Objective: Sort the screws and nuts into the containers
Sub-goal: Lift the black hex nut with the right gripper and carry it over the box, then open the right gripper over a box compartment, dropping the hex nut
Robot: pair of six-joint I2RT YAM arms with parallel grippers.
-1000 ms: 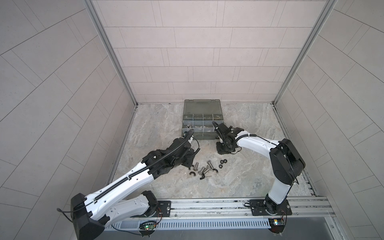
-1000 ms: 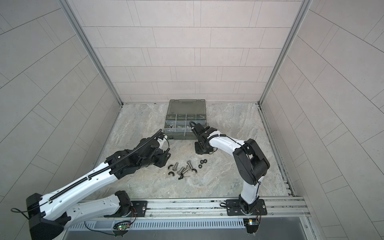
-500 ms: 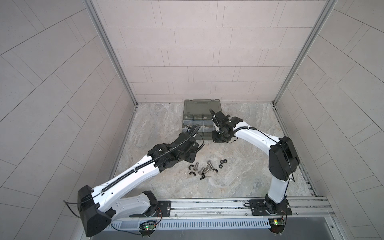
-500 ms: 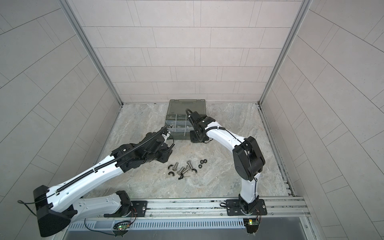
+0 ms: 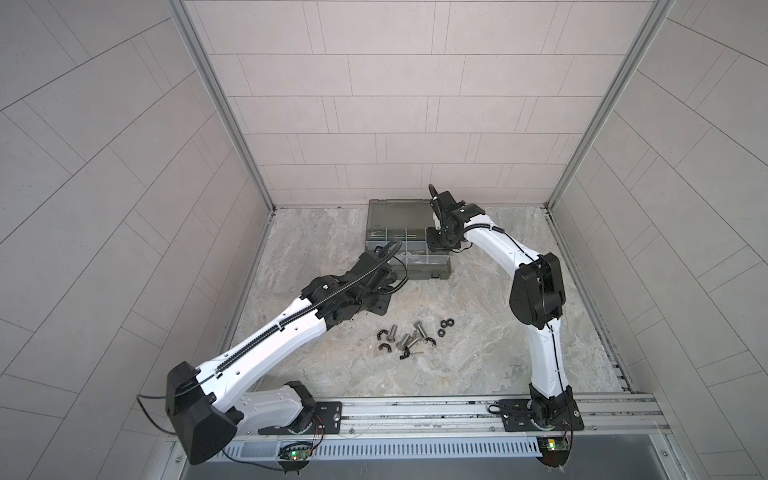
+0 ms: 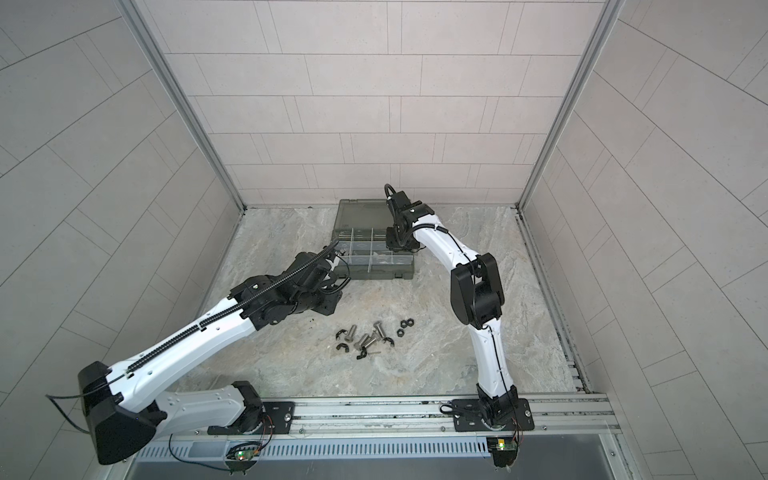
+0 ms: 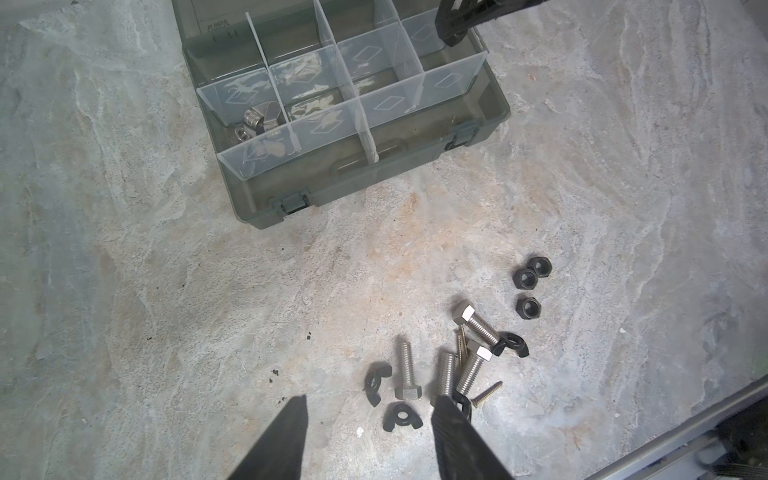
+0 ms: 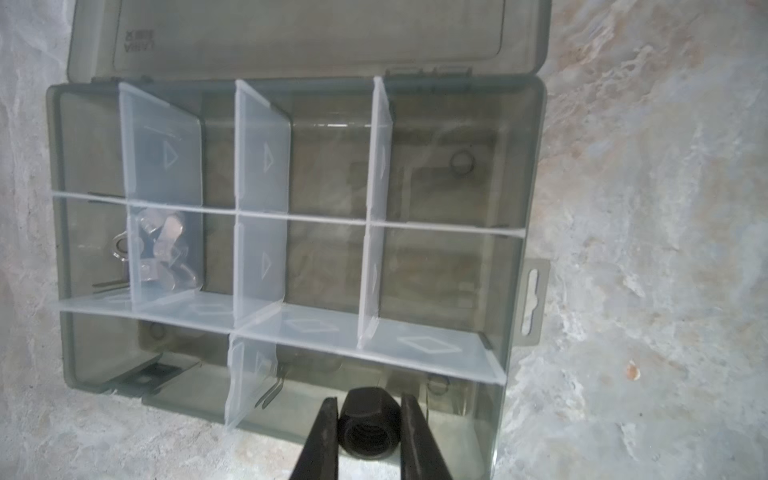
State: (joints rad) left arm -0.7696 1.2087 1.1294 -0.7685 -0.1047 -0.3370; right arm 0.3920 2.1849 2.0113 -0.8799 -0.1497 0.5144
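Winged nuts (image 7: 257,118) in 1 end compartment (image 8: 79,232), black nut (image 8: 368,428) in right tool (image 8: 368,401).

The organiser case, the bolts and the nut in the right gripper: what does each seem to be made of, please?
Organiser case: likely moulded plastic, smoky grey-green, see-through.
Bolts: probably steel, bright silver sheen, cut threads.
Nut in the right gripper: seemingly metal, matte black finish.
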